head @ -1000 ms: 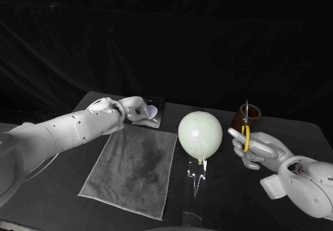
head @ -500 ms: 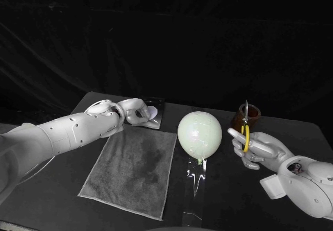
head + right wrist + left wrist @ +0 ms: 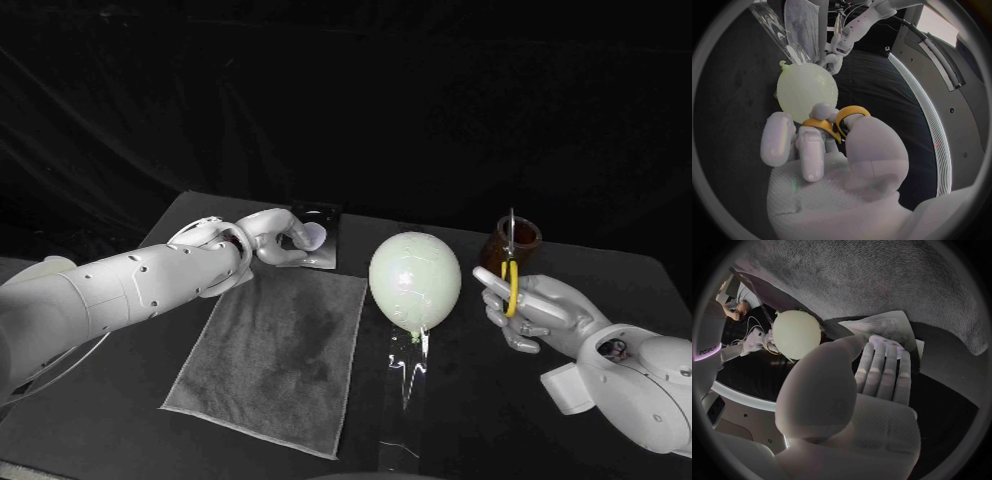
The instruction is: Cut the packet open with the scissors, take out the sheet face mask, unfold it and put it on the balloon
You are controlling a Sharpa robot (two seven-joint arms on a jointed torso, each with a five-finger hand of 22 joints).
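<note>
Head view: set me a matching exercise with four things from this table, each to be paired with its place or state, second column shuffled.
Things:
1. balloon
2. scissors
3. towel
4. packet

Places or states:
A. grey, spread flat beside the stand
B. under the fingers of the left hand
C. held blades-up in the right hand
D. pale green, upright on a clear stand

Pairs: 1-D, 2-C, 3-A, 4-B
</note>
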